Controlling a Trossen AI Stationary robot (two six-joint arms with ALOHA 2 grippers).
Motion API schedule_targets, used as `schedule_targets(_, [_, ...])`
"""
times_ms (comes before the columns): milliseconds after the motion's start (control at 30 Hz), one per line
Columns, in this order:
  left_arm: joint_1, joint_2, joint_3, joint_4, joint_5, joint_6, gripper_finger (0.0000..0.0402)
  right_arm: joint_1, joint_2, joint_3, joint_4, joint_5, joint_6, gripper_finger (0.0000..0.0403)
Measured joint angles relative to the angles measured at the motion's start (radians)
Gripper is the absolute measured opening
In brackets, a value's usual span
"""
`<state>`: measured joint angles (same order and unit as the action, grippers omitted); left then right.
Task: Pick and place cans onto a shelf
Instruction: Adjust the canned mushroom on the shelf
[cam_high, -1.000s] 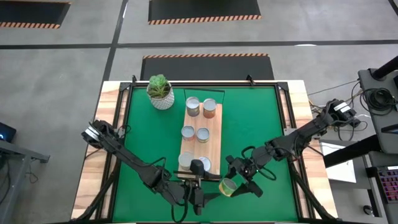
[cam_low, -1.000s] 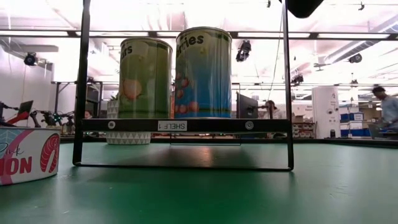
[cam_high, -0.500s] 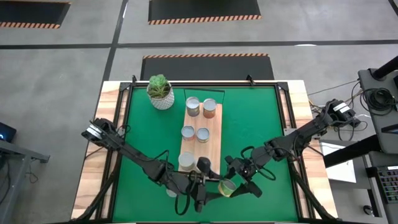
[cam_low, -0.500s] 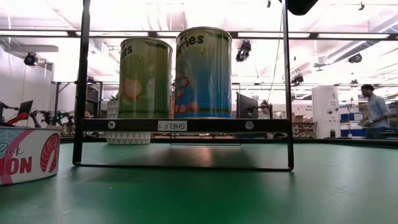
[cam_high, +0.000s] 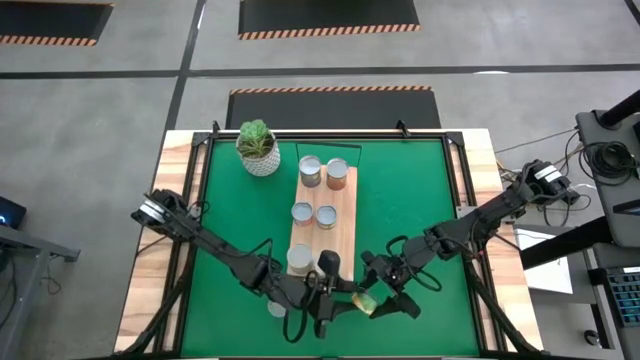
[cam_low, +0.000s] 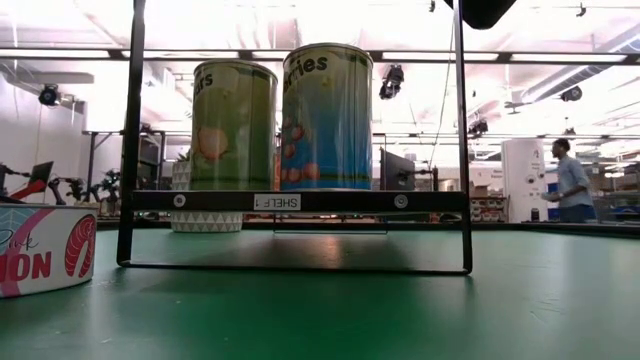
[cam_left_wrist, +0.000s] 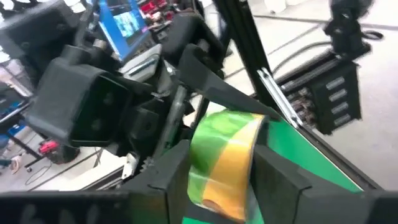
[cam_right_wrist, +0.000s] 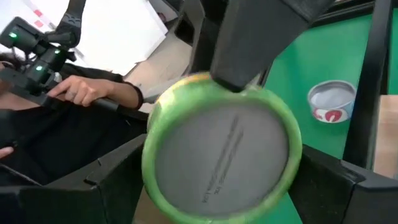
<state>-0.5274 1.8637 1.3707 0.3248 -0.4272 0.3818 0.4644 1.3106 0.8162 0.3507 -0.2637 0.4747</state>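
A green-and-yellow can (cam_left_wrist: 227, 155) hangs above the mat's near edge between my two grippers. My left gripper (cam_left_wrist: 227, 186) is shut on it, reaching level from the table's left (cam_high: 343, 298). My right gripper (cam_right_wrist: 221, 186) is open, with its fingers close on either side of the same can (cam_right_wrist: 221, 155), whose grey flat end faces its camera. The shelf (cam_high: 345, 215) stands mid-mat. Several cans rest upright on it, such as a can (cam_high: 310, 170) at the far end and two cans (cam_low: 235, 125) (cam_low: 328, 115) at the near end. My left gripper pinches the can's two flat ends between its two fingers, lying across the can and coming level from the table's left. The can is tilted and clear of the mat. My right gripper: I cannot tell whether its fingers (cam_right_wrist: 118, 180) touch the can's sides.
A pink-labelled can (cam_low: 40, 250) stands on the green mat (cam_high: 410, 200) near the left arm, also in the right wrist view (cam_right_wrist: 331, 102). A potted plant (cam_high: 258, 148) sits at the far left. A person's hands (cam_right_wrist: 81, 93) and a walking person (cam_low: 570, 185) are beyond the table.
My left gripper has moved toward the table's right edge, up to the can at my right gripper. The can, which showed its round top a second ago, now lies tilted.
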Motion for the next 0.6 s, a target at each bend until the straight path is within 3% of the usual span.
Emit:
schedule_targets(200, [-0.001,-0.002,0.001,-0.002,-0.002,-0.055,0.0115,0.000,-0.031,0.000,0.004,0.005,-0.013,0.0333])
schedule_targets(333, [0.000,-0.002,0.002,0.008,-0.047,-0.116,0.0081,-0.008,-0.089,0.000,-0.032,0.015,-0.023,0.0335])
schedule_targets(467, [0.009,-0.002,0.002,-0.015,-0.223,-0.180,0.0035,-0.011,-0.180,0.000,-0.230,0.158,-0.054,0.0329])
schedule_targets(600, [-0.034,-0.028,0.001,-0.118,-0.246,-0.171,0.0003,0.041,-0.255,-0.007,-0.442,0.267,-0.057,0.0327])
